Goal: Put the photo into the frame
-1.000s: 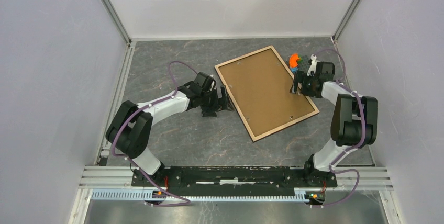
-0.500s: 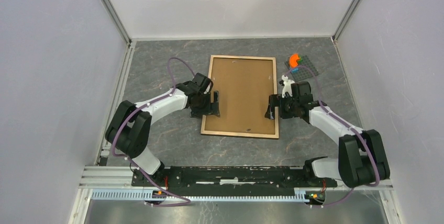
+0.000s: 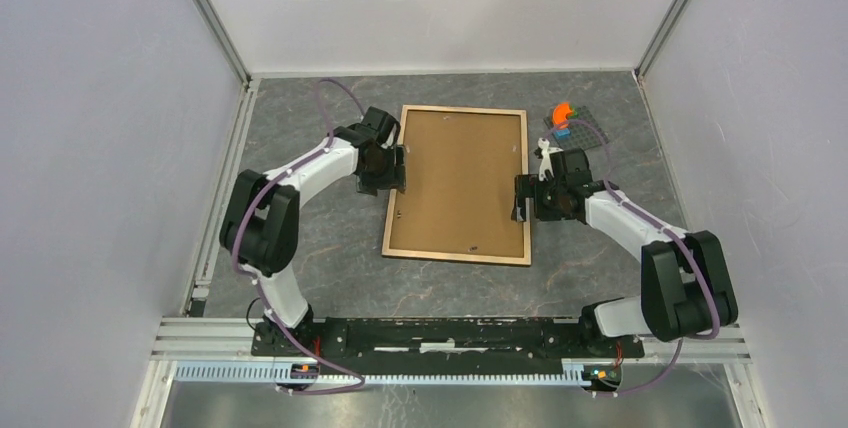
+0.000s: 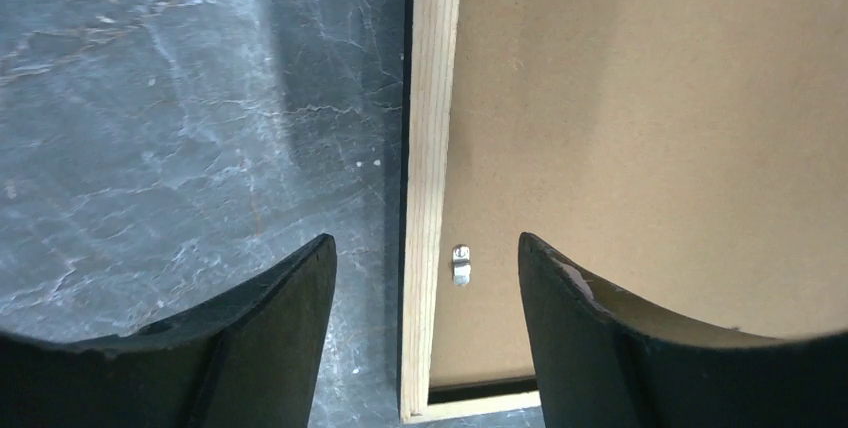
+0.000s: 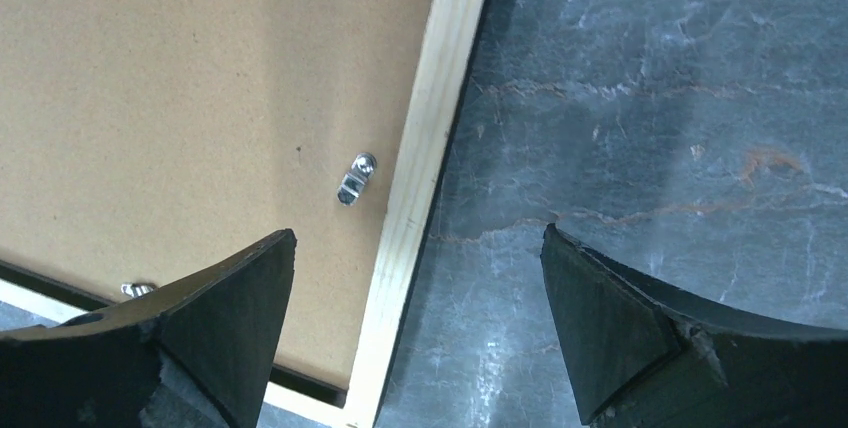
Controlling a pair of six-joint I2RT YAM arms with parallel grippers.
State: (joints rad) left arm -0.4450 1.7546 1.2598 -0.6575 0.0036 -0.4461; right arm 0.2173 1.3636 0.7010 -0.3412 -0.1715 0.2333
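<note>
The frame point(image 3: 456, 257) was found lying back-up in the middle of the table point(image 3: 330, 248), long sides running near to far, with the brown backing panel point(image 3: 462, 183) seated in it. On the left, the left gripper point(image 4: 426, 238) was parked over the left rim, jaws apart and straddling the wood, nothing pinched. A small metal clip point(image 4: 461, 265) could be seen just inside the rim. Same deal on the right: the right gripper point(image 5: 418, 231) was spread wide across the right rim, nothing held, with another clip point(image 5: 356, 178) just inside. At the far right, a grey studded plate point(image 3: 572, 123) was left apart from it all. The photo couldn't be spotted in any view. So the clips probably needed turning off the panel first. One rim should be steadied while a fingertip is set squarely beside a clip and nudged sideways, gently, so the frame isn't skidded.
</note>
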